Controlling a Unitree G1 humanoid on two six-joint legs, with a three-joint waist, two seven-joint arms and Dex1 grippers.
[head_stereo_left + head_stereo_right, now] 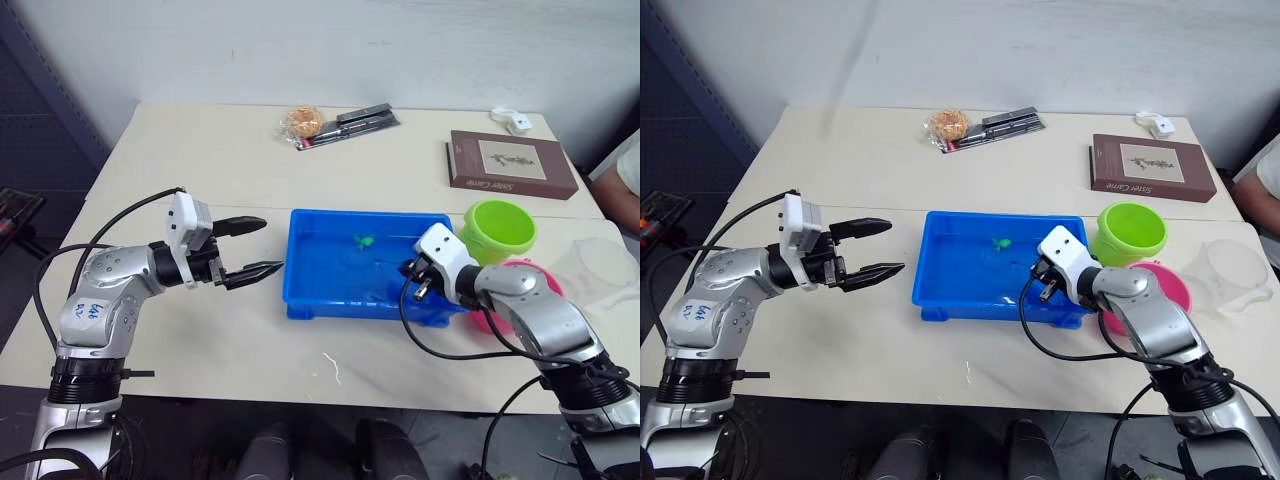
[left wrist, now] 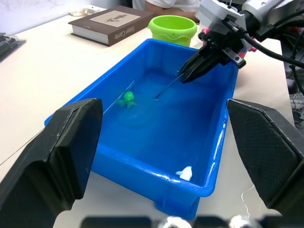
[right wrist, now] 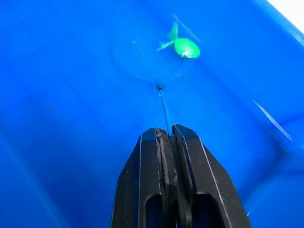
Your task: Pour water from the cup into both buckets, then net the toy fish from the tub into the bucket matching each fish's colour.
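Note:
The blue tub (image 1: 296, 272) holds water, with a green toy fish (image 1: 364, 240) floating near its far wall. My right gripper (image 3: 166, 134) reaches in over the tub's right end, shut on the thin wire handle of a net (image 3: 163, 107). The net's clear hoop lies in the water just short of the green fish (image 3: 185, 47). My left gripper (image 1: 270, 246) hovers open just left of the tub, holding nothing. The lime-green bucket (image 1: 498, 228) and the pink bucket (image 1: 1165, 285) stand right of the tub, the pink one partly behind my right arm. The clear cup (image 1: 600, 265) sits upright further right.
A brown book (image 1: 510, 162) lies behind the buckets. A snack bag (image 1: 303, 122) and black items (image 1: 362, 119) lie at the table's far middle, and a small white object (image 1: 516, 122) at the far right. A small white reflection shows in the tub's corner. A person's sleeve (image 1: 630, 170) shows at the right edge.

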